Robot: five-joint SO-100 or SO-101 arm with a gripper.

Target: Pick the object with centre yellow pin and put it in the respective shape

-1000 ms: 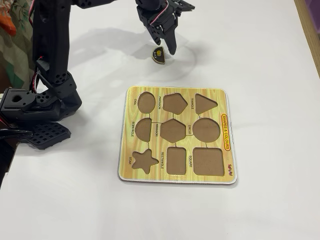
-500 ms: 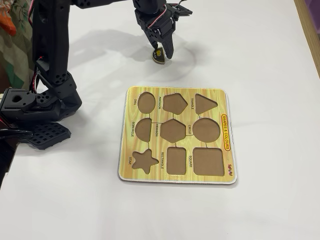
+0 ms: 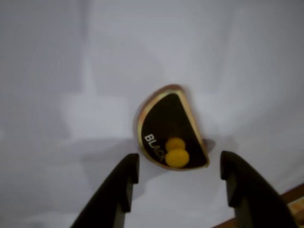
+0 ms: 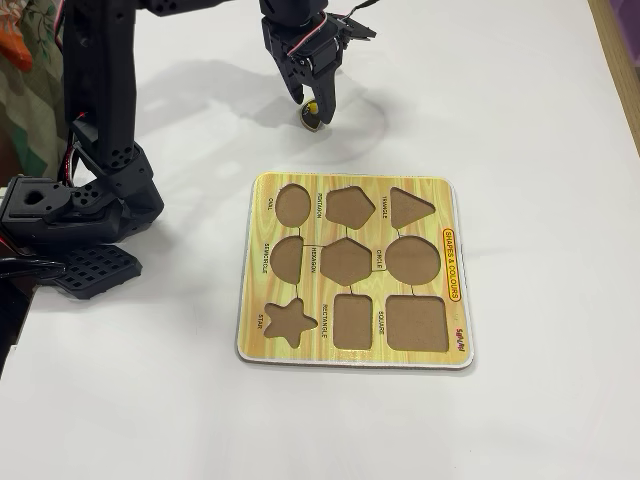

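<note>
The black semicircle piece (image 3: 166, 124) with a tan rim and a round yellow knob (image 3: 177, 157) lies flat on the white table. In the wrist view my gripper (image 3: 179, 167) is open, its two black fingers standing either side of the knob without touching it. In the fixed view the gripper (image 4: 312, 107) hangs low over the piece (image 4: 311, 121) and hides part of it. The yellow shape board (image 4: 455, 200) lies nearer the front, with its brown semicircle cutout (image 4: 287, 257) on the left side, empty.
The arm's black base and clamp (image 4: 70, 215) stand at the table's left edge. Other cutouts of the board, such as the oval (image 4: 292, 204) and circle (image 4: 413, 260), are empty. A wooden strip (image 4: 625, 60) runs along the table's right edge.
The gripper has moved slightly left over the piece, from beside it to straddling its knob. The piece has turned and shifted slightly left; the board has not moved.
</note>
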